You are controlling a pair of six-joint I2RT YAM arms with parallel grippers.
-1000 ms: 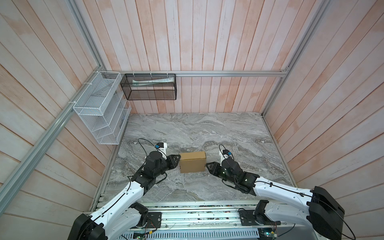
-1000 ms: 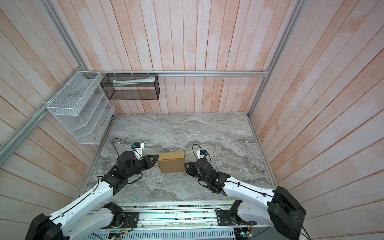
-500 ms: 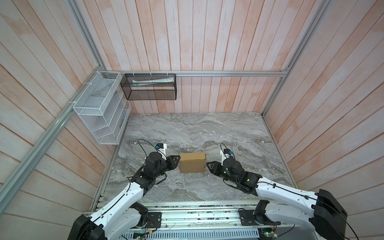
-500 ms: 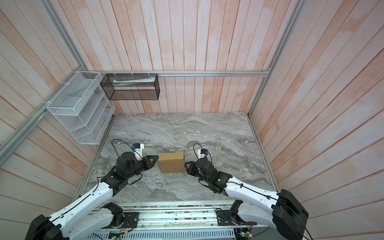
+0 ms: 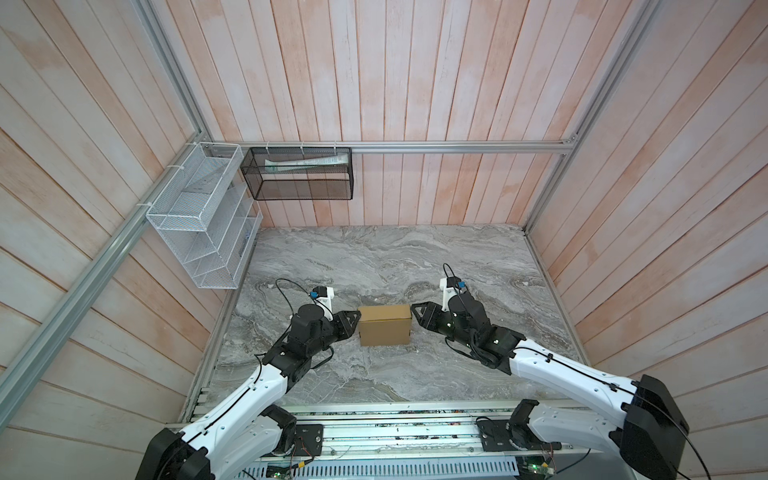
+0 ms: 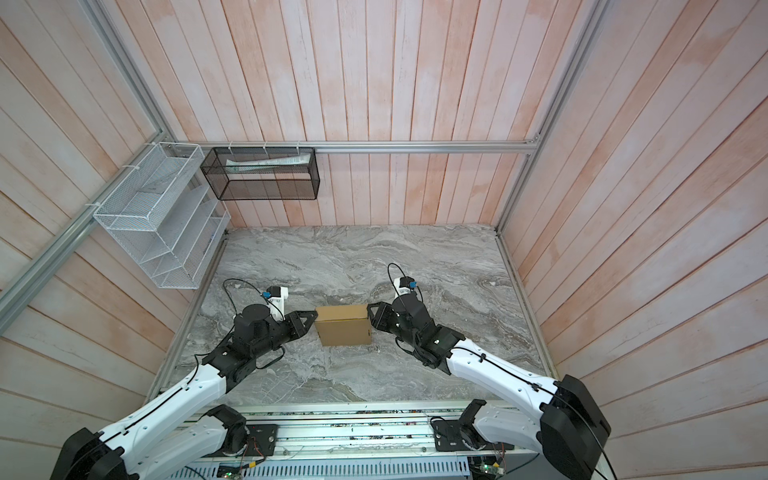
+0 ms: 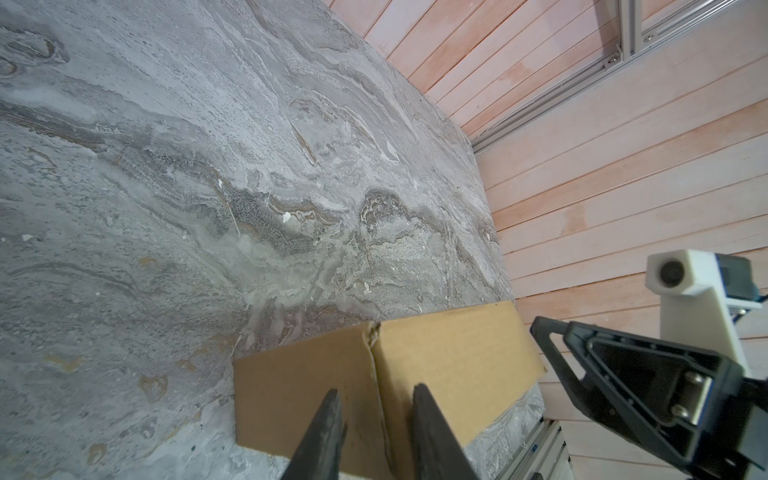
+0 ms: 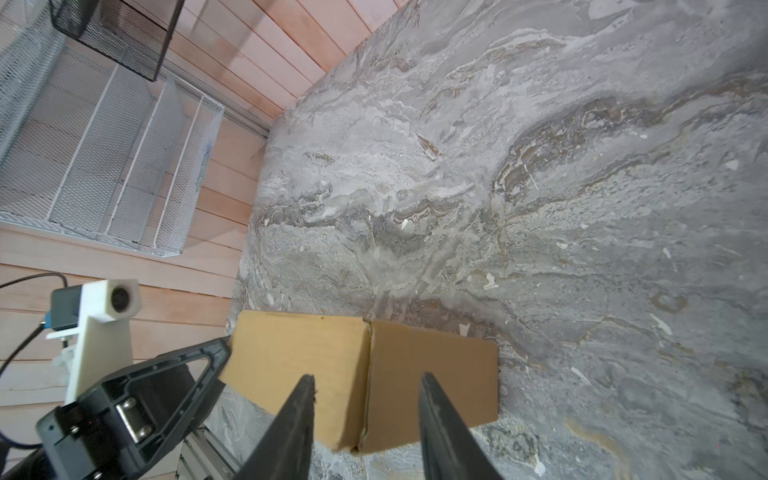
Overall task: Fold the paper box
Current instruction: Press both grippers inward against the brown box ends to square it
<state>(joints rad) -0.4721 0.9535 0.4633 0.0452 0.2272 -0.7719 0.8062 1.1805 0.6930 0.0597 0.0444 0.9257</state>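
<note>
Two changes, right end effector [image 8: 368, 377] wider and higher, paper box [image 5: 384, 328] unmoved

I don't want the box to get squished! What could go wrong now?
1. The left gripper and right gripper sit at the ends of the paper box, jaws apart. A harder push might dent the cardboard, and one corner already looks crumpled.
2. They seem to meet it near its short ends only, so it could twist or slide on the smooth table.
3. The end seam looks slightly loose and might pop open.
</note>
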